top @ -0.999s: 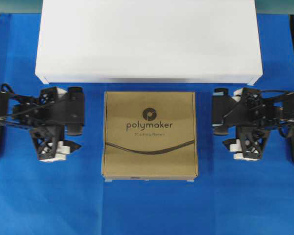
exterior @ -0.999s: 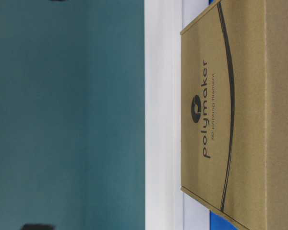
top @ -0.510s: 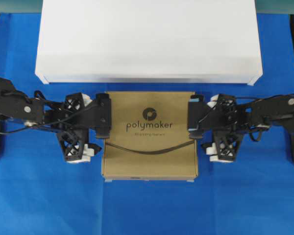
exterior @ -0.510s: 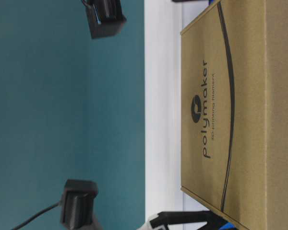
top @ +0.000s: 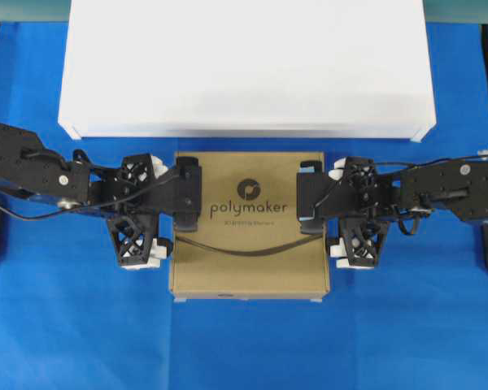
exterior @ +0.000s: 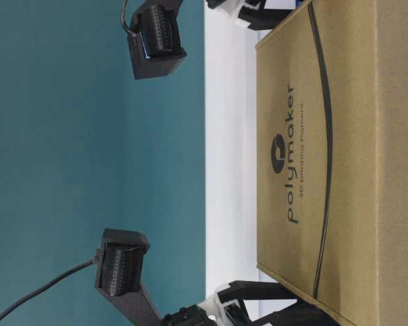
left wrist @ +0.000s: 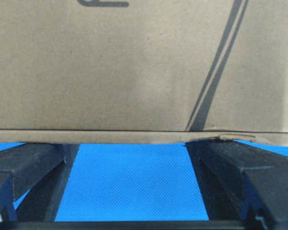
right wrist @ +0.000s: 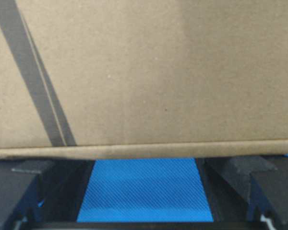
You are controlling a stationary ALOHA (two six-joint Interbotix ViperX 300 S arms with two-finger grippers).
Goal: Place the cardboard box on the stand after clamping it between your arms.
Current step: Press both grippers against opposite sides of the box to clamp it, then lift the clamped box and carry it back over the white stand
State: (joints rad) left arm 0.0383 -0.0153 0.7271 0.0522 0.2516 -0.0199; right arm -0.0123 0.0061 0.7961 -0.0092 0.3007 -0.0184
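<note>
Blue cloth point(top: 244, 349): covers the table under everything.

Stand point(top: 248, 65): wide white platform along the far side of the cloth, its near edge just beyond the box; nothing on top.

Cardboard box point(top: 248, 268): flat brown carton lying flat on the cloth at centre, directly in front of the stand, "polymaker" logo and a curved dark line on its lid. From table level its printed top point(exterior: 326, 170) fills the right side of the picture.

Left arm point(top: 41, 172): black, cabled, reaching in from the left edge toward the box.

Right arm point(top: 447, 188): mirror of it, reaching in from the right edge.

Left gripper point(left wrist: 134, 184): jaws spread wide, nothing between them but blue cloth; tips at the box's left side edge. Whether they press on it, I cannot tell.

Right gripper point(right wrist: 144, 189): likewise spread wide and gripping nothing, tips at the box's right side edge; contact uncertain.
</note>
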